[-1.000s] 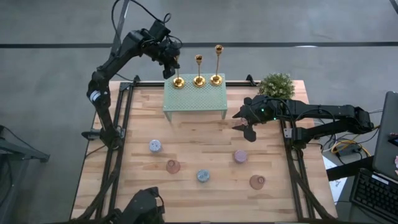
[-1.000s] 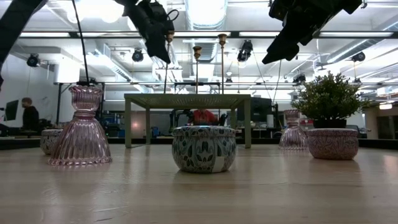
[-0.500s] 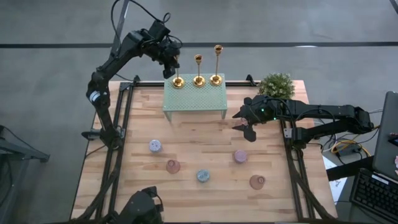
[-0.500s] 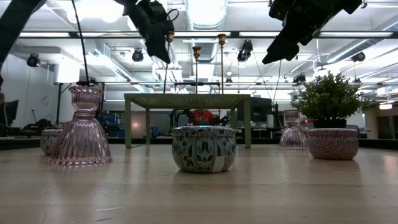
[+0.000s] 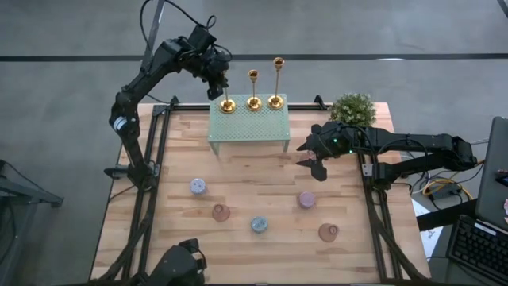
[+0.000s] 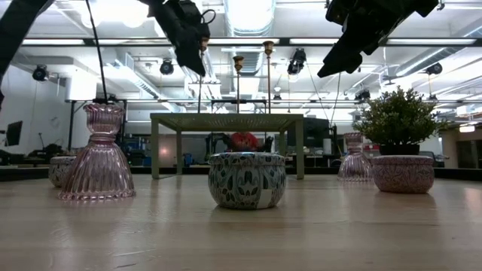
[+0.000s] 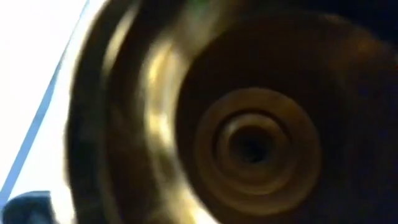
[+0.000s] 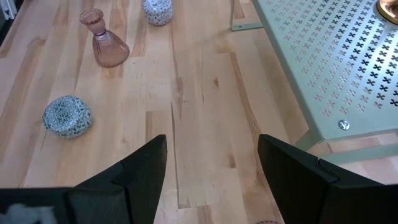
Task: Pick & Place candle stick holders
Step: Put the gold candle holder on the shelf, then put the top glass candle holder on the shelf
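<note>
Three gold candle stick holders (image 5: pixel 253 89) stand in a row on the green perforated stand (image 5: pixel 248 125). The left gripper (image 5: pixel 217 82) sits at the leftmost one's top, its grip hard to judge. The right gripper (image 8: pixel 211 168) hovers wide over the table (image 8: pixel 186 112), holding nothing.

I saw glossy gold metal candlesticks (image 5: pixel 253 90) on a matt green perforated metal stand (image 5: pixel 248 125), over a smooth pale wood table (image 5: pixel 254 195), with ribbed pink glass holders (image 6: pixel 98 154).
</note>
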